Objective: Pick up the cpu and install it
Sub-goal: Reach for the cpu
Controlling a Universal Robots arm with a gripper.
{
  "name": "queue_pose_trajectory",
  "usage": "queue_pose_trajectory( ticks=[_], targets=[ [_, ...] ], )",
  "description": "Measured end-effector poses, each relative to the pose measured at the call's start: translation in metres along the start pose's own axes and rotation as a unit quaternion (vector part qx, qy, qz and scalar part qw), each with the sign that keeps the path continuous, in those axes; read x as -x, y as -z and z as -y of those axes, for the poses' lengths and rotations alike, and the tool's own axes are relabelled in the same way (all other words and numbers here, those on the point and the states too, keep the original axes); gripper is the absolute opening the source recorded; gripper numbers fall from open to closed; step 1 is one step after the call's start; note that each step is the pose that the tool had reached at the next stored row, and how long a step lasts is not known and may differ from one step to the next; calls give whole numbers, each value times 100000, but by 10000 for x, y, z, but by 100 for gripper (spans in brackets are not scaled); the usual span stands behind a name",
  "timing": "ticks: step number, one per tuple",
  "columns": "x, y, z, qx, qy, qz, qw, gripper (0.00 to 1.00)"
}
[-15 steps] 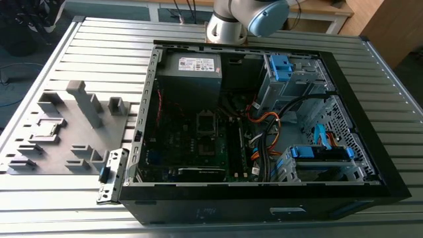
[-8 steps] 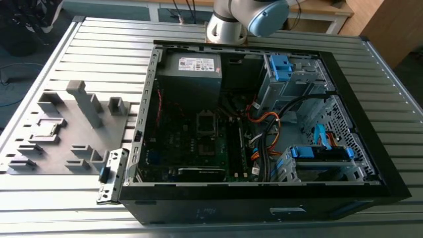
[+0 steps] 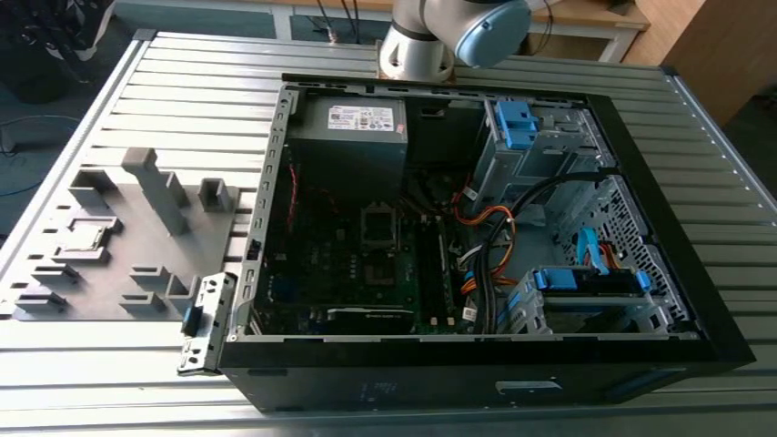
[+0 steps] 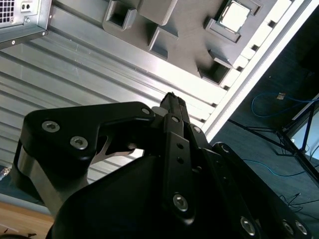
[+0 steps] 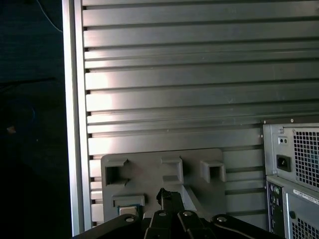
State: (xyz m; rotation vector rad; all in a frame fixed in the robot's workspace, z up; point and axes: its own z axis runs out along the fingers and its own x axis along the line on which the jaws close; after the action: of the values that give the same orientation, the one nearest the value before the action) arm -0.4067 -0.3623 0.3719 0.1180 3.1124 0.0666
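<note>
The cpu [image 3: 83, 236] is a small pale square chip lying flat in a recess of the grey fixture plate [image 3: 122, 291], at the exterior view's left of the open black computer case [image 3: 486, 382]. In the second wrist view the cpu [image 4: 234, 17] shows bright in its pocket, well beyond my gripper [image 4: 170, 99]. The black fingers meet at one tip with nothing between them, high above the slatted table. In the first wrist view the gripper [image 5: 164, 194] hangs over the plate, with the cpu [image 5: 128, 210] just beside its tip in the picture.
The case holds a motherboard [image 3: 364, 264], a power supply [image 3: 352, 123], orange cables and blue drive brackets. Tall grey blocks [image 3: 158, 187] stand on the fixture plate. The slatted metal table [image 5: 199, 74] ends at an edge rail [image 5: 75, 124]. The arm's joints [image 3: 456, 32] rise behind the case.
</note>
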Motion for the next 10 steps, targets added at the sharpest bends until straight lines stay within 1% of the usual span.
queue_pose_trajectory(
  ticks=[4, 10],
  targets=[
    [-13, 0, 5, -46, 1, -1, 100000, 11],
    [-65, -2, 35, -110, 6, 6, 100000, 11]
  ],
)
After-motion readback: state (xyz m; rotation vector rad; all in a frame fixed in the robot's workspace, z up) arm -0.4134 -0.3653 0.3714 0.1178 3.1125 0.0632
